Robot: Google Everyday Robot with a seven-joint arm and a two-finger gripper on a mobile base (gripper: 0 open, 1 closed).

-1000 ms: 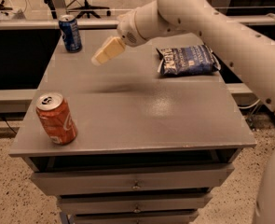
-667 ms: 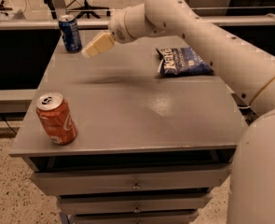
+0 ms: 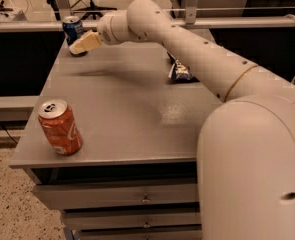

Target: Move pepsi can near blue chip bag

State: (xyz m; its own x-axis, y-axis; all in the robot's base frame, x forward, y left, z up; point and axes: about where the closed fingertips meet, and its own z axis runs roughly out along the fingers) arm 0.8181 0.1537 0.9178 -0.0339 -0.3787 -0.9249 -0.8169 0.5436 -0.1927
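The pale cream two-finger gripper [image 3: 82,43] sits at the far left of the flat grey metal tabletop [image 3: 118,104]. Its tip lies across the lower right of the small dark blue pepsi can [image 3: 72,27]. It is spread open, but whether it touches the can cannot be told. That can stands upright at the far left corner. The crinkled dark blue chip bag [image 3: 181,74] lies on the far right, well apart from it and mostly hidden behind the white robot arm [image 3: 202,59]. A red-orange soda can [image 3: 61,128] stands, slightly tilted, at the near left edge, above the grey drawers [image 3: 117,196].
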